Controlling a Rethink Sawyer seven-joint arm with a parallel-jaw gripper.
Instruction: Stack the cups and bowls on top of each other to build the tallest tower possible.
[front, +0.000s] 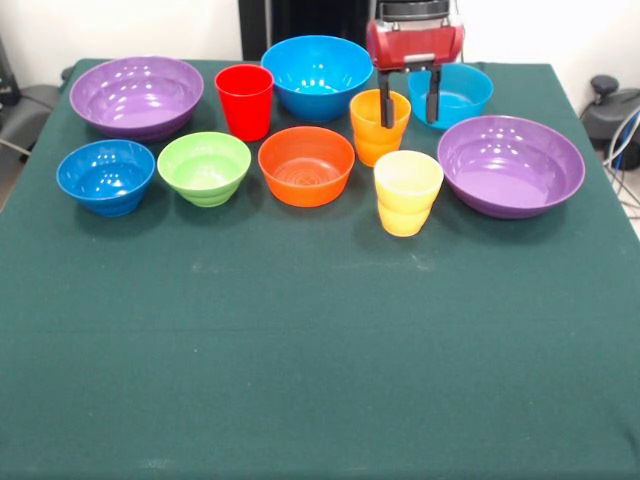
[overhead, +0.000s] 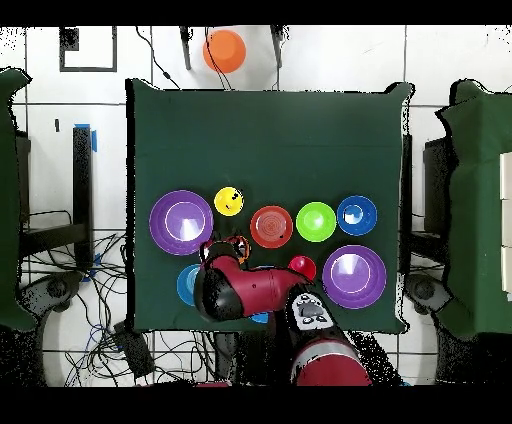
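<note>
No tower stands yet: we see every piece upright, open side up and apart from its neighbours on the green-clothed table (front: 320, 380). In the front view the orange glossy plastic tumbler with a bulging stepped base (front: 379, 125) sits near centre, with the yellow tumbler of the same shape (front: 407, 191) at its 5 o'clock, the plain tapered red cup (front: 244, 101) at its 9 o'clock, and the small ribbed orange bowl (front: 306, 165) at its 7 o'clock. The large blue bowl (front: 317, 76) lies at 11 o'clock, the cyan bowl (front: 452, 94) at 2 o'clock, one wide purple bowl (front: 511, 165) at 4 o'clock and the other purple bowl (front: 136, 95) far out at 9 o'clock; the green bowl (front: 204, 167) and small dark blue bowl (front: 106, 176) close the front row at 8 o'clock. We judge all of it light, stiff and slippery, so a pinch over one wall at the rim should hold better than squeezing the rounded sides, and the wide purple bowls would make the steadiest base. The gripper (front: 409, 98) hangs with its two dark fingers (front: 385, 103) apart and nothing between them, one at the orange tumbler's rim, the other before the cyan bowl; whether it touches either we cannot tell.
</note>
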